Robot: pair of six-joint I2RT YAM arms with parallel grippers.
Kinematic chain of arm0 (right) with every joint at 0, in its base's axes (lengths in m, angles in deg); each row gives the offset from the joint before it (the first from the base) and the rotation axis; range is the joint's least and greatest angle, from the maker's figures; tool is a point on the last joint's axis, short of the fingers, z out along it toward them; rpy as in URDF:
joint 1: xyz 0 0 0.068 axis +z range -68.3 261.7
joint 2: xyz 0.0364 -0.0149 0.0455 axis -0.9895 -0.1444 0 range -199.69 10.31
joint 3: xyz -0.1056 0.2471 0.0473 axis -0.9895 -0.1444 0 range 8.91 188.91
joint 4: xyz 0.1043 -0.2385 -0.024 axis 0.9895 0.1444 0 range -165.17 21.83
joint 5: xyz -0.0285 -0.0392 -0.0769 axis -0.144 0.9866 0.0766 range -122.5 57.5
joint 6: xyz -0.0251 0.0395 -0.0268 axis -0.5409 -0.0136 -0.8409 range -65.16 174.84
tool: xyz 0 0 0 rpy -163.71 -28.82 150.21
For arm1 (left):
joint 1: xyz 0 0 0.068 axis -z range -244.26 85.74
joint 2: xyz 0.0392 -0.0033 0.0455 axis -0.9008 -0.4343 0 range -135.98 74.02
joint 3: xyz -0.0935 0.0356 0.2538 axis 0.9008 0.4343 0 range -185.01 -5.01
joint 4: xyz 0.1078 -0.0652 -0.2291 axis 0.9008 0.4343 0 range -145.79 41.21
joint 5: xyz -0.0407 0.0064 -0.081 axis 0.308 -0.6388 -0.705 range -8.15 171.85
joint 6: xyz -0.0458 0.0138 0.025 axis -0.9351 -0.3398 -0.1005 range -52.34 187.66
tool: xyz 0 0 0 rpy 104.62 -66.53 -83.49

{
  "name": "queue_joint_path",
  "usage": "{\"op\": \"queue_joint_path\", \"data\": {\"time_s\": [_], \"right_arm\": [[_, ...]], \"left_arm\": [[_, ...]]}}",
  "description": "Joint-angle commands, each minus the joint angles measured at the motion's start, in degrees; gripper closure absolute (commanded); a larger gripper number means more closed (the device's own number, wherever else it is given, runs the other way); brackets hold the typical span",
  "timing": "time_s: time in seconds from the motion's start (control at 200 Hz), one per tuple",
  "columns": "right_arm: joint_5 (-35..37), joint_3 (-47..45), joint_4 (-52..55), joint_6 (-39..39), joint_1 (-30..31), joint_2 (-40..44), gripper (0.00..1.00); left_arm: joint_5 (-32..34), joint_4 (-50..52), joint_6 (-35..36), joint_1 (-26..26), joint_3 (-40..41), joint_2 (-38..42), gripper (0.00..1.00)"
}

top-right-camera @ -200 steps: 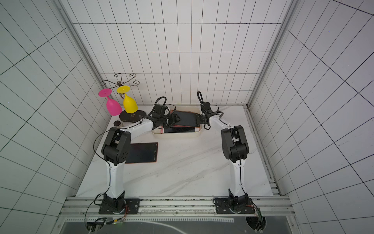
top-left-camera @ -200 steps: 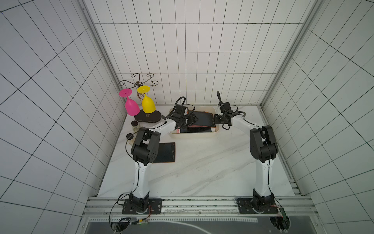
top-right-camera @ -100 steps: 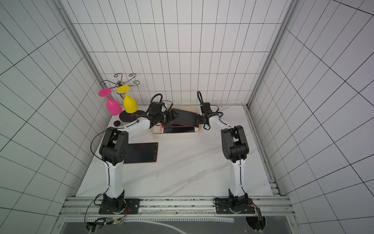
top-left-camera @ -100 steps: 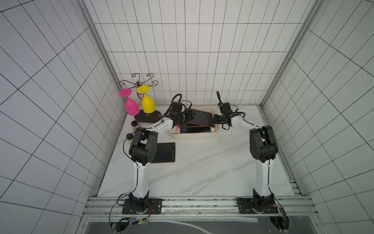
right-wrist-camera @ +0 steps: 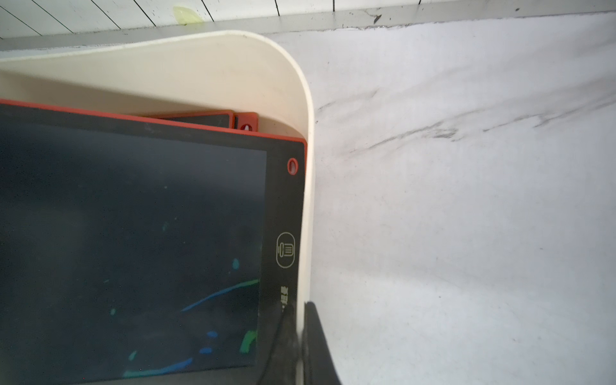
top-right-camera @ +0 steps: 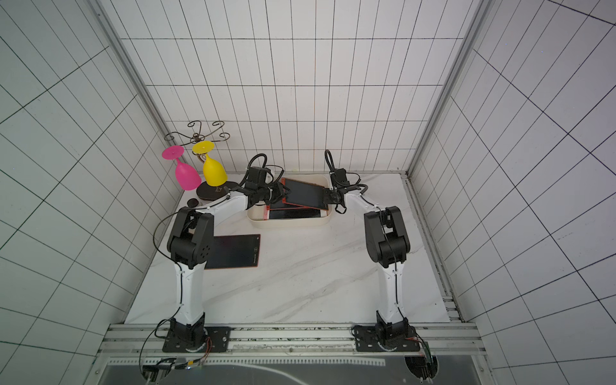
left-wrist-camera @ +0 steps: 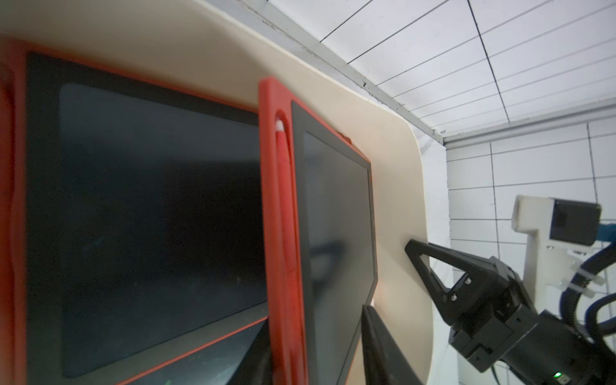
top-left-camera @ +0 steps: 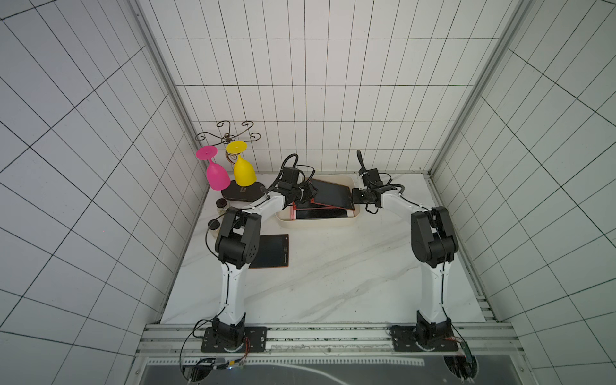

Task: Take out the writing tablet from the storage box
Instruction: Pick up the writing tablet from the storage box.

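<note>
The cream storage box (top-left-camera: 316, 222) (top-right-camera: 290, 222) stands at the back of the table in both top views. A red-framed writing tablet (top-left-camera: 330, 196) (top-right-camera: 303, 196) lies tilted on top of the others (top-left-camera: 320, 214) in it. My left gripper (top-left-camera: 308, 195) (left-wrist-camera: 315, 313) straddles this tablet's red left edge (left-wrist-camera: 283, 233), one finger (left-wrist-camera: 383, 350) on each side; a firm grip does not show. My right gripper (top-left-camera: 354, 196) (right-wrist-camera: 299, 305) is shut on the box's right wall (right-wrist-camera: 308, 200), beside the tablet's corner (right-wrist-camera: 133, 233).
Another tablet (top-left-camera: 271, 251) lies flat on the marble table by the left arm. A pink goblet (top-left-camera: 216, 175) and a yellow goblet (top-left-camera: 244, 173) hang on a stand (top-left-camera: 241, 193) at the back left, with two small jars (top-left-camera: 220, 204) near the left wall.
My left gripper's jaws have narrowed around the tilted tablet's left edge, and the left arm has shifted slightly. The right gripper has stayed shut on the box wall.
</note>
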Motion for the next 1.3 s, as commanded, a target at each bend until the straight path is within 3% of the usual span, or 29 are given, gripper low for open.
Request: {"op": "queue_joint_path", "data": {"time_s": [0.0,0.21,0.32,0.515,1.295], "right_arm": [[-1.77,-2.08,-2.73,-0.34,0.39,1.83,1.0],[-1.16,-2.04,-2.73,0.05,0.37,1.96,1.0],[-0.85,-2.11,-2.65,0.25,0.4,2.18,1.0],[0.18,-1.42,-1.29,0.78,0.32,2.27,1.0],[-0.17,6.43,2.28,2.01,-0.21,-1.77,1.0]], "left_arm": [[-0.13,-0.61,0.42,-0.26,-0.6,-0.63,0.69],[0.47,0.17,0.91,-0.29,-0.3,-0.03,0.84],[0.75,0.42,1.26,-0.23,-0.04,0.47,1.0],[0.01,0.08,0.49,-0.28,1.02,2.62,1.0],[-4.83,-1.26,-3.36,-5.34,10.75,26.58,1.0]]}}
